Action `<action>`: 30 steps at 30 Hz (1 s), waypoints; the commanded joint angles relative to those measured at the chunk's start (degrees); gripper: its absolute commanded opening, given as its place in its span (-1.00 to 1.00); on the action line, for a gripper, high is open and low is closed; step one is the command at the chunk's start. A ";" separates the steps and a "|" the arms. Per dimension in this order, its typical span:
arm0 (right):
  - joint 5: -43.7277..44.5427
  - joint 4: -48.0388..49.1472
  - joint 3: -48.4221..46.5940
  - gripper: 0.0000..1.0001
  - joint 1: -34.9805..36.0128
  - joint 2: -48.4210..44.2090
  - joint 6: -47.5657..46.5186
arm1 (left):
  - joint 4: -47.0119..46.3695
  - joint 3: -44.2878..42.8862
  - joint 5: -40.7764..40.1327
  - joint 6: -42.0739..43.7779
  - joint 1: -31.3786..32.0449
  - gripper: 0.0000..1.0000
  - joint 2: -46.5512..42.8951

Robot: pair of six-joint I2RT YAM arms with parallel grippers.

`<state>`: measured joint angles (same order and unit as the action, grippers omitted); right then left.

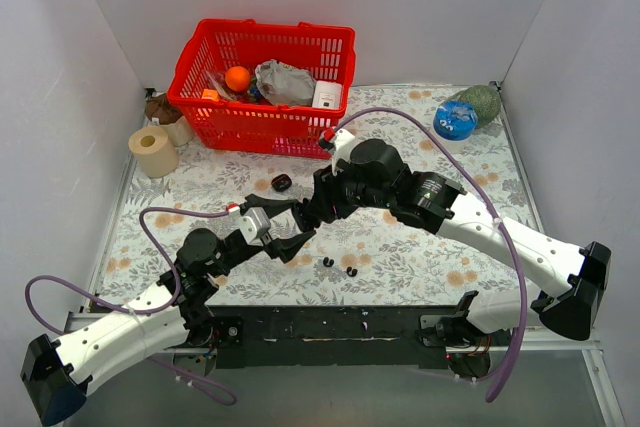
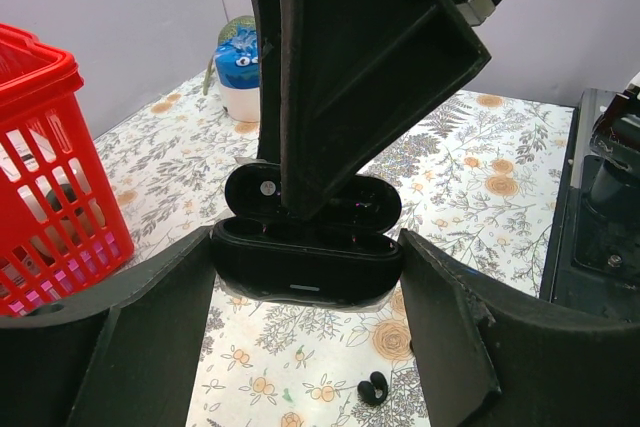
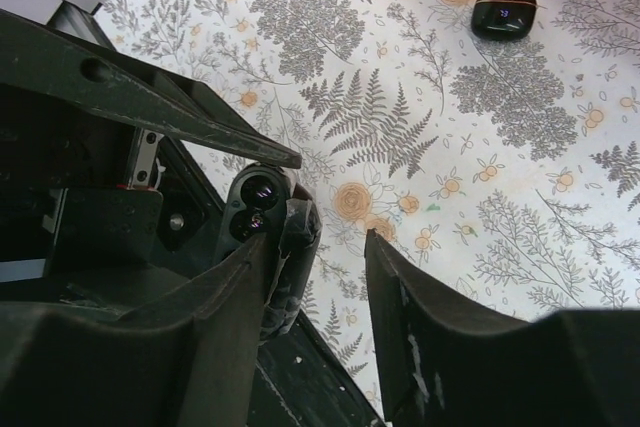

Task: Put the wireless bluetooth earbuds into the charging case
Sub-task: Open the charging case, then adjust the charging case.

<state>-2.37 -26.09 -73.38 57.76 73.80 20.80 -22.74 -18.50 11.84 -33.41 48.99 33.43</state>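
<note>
Seen from above, the left jaws and right jaws meet tip to tip, and their own bulk hides whatever sits between them. The two earbuds (image 1: pixel 328 263) lie loose on the worktop (image 1: pixel 420 247), outside both sets of jaws and just to their near side. A small black rounded piece (image 1: pixel 281 183) rests just beyond the jaws, and a red basket (image 1: pixel 262 87) stands further off.

From the left wrist, the left jaws are closed on the charging case (image 2: pixel 305 265), with a finger (image 2: pixel 150 327) pressing on each short end. The case hangs level, with its lid (image 2: pixel 250 192) tipped back. I judge it is held this way so the wells face upward toward the other arm. A finger of the right jaws (image 2: pixel 360 57) reaches down from above against the open lid, probably to prop or steady it. One earbud (image 2: pixel 372 388) lies on the worktop below the left jaws, touching nothing.

From the right wrist, the right jaws stand narrowly parted and clamp nothing, since flowered worktop shows through the gap. The case sits edge-on against the inner face of one finger (image 3: pixel 230 317). Its wells (image 3: pixel 255 209) show as dark hollows, and I take them to be empty because both earbuds are on the worktop. The black rounded piece lies well past the fingertips.

The case looks ready to receive them. The next move calls for the right jaws to close on the case before any reach for an earbud, which is tiny beside a finger and easily flicked away
</note>
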 commanded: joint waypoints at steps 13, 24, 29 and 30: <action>-0.09 -0.37 -3.43 -0.97 -0.19 -0.50 -2.33 | -1.08 -3.47 -3.30 -3.32 0.23 -0.26 1.72; 1.93 -8.01 -12.66 -0.97 -0.19 -2.95 -13.22 | 0.32 -5.40 -17.45 -7.63 0.23 0.96 2.08; 1.49 -7.58 -12.58 -0.97 0.33 -6.20 -22.80 | 10.15 -11.37 -11.07 -10.79 0.14 0.96 1.91; 4.02 -7.40 -11.96 -0.97 1.03 -6.91 -25.43 | 11.39 -13.03 -1.65 -11.24 0.14 0.96 1.73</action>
<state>-0.62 -33.58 -84.18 57.47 70.83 6.52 -18.35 -25.52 -1.65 -41.82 49.30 36.27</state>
